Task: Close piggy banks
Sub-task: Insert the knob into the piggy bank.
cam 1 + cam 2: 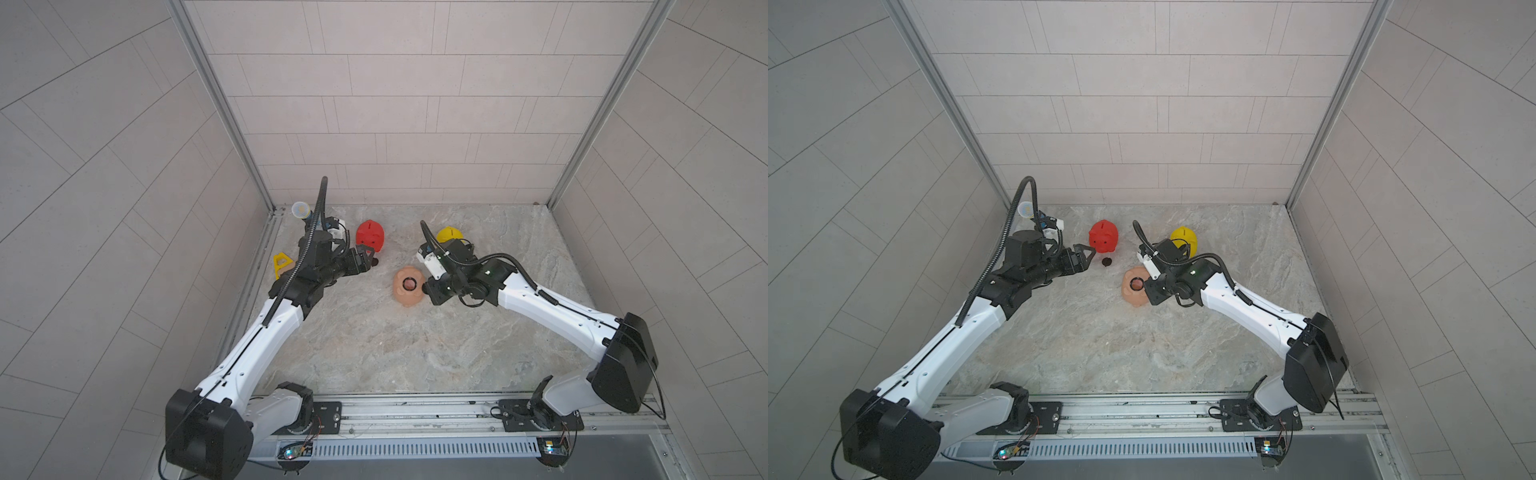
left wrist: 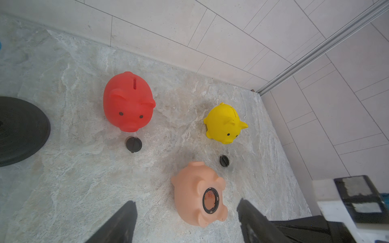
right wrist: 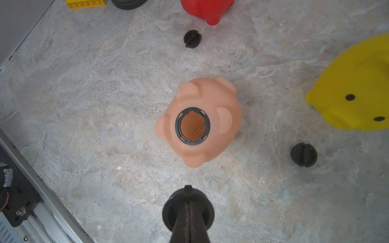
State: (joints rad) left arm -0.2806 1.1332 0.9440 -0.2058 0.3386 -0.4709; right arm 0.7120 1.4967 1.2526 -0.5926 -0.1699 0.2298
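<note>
Probably 0 of 3 piggy banks closed. The right claw (image 3: 188, 188) was clenched on 1 black plug (image 3: 168, 212), just short of the belly-up peach pig (image 3: 229, 117) and its open hole (image 3: 192, 126). The left claw (image 2: 187, 202) hung released, empty. Beyond it, 1 loose plug (image 2: 133, 144) lay beside the red pig (image 2: 128, 101), and a second loose plug (image 2: 224, 161) lay near the yellow pig (image 2: 223, 124).

No legible text, labels or numbers anywhere
</note>
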